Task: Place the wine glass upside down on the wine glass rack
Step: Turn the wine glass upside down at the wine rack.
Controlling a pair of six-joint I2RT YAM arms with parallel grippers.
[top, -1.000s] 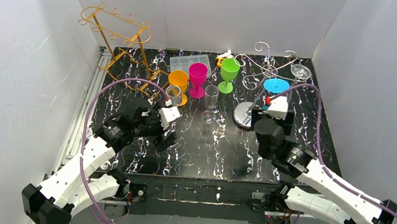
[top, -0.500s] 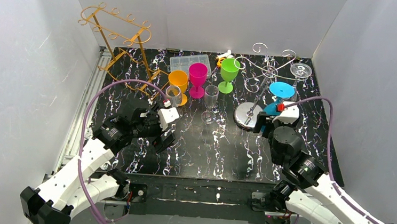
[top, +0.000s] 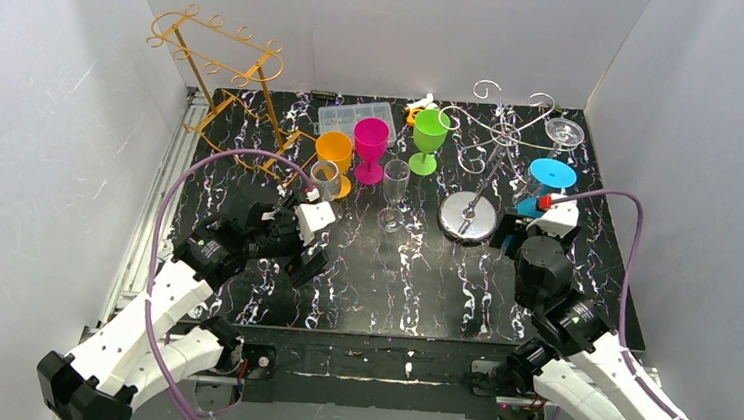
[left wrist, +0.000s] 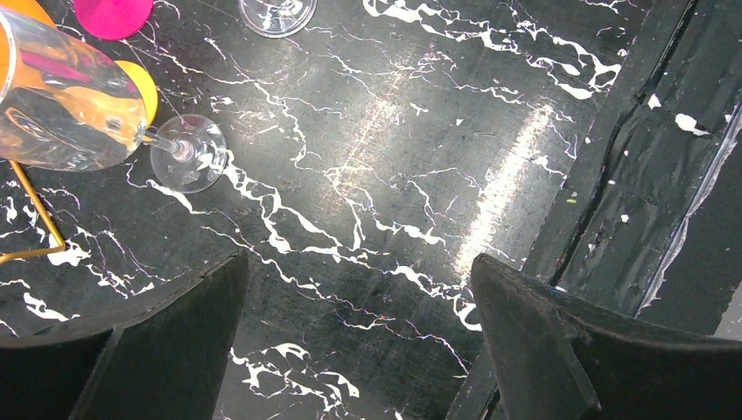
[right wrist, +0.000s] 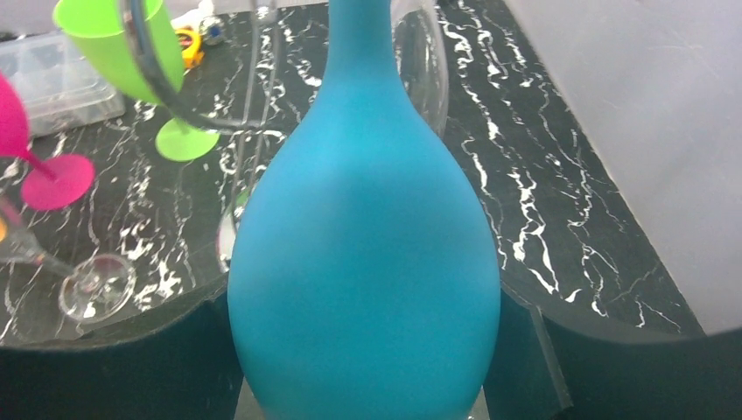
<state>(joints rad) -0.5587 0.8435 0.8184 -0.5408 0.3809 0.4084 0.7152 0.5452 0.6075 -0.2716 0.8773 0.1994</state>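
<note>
Item 1. Blue wine glass [right wrist: 363, 262]: matte, opaque plastic by the look of it, with a pear-shaped bowl narrowing to a slim stem. It is held inverted, round foot [top: 552, 173] uppermost, near the tabletop's right edge and just beside the rack. I judge it is carried this way so the foot can slide into a wire loop.

Item 2. Right gripper [top: 531, 213]: jaws clamped across the widest part of the bowl, a broad grip that leaves stem and foot free.

Item 3. Silver wire rack [top: 499, 135]: thin curled chrome arms on a polished round base [top: 469, 216], toward the far right corner. One clear glass [top: 564, 133] already hangs on it foot-up.

Item 4. Left gripper [left wrist: 359, 297]: fingers spread wide, nothing between them, over the near left of the tabletop [top: 413, 273], which is glossy black with white veining.

Item 5. Clear stemmed glass [left wrist: 70, 114]: transparent, upright beyond the left gripper, untouched.
</note>
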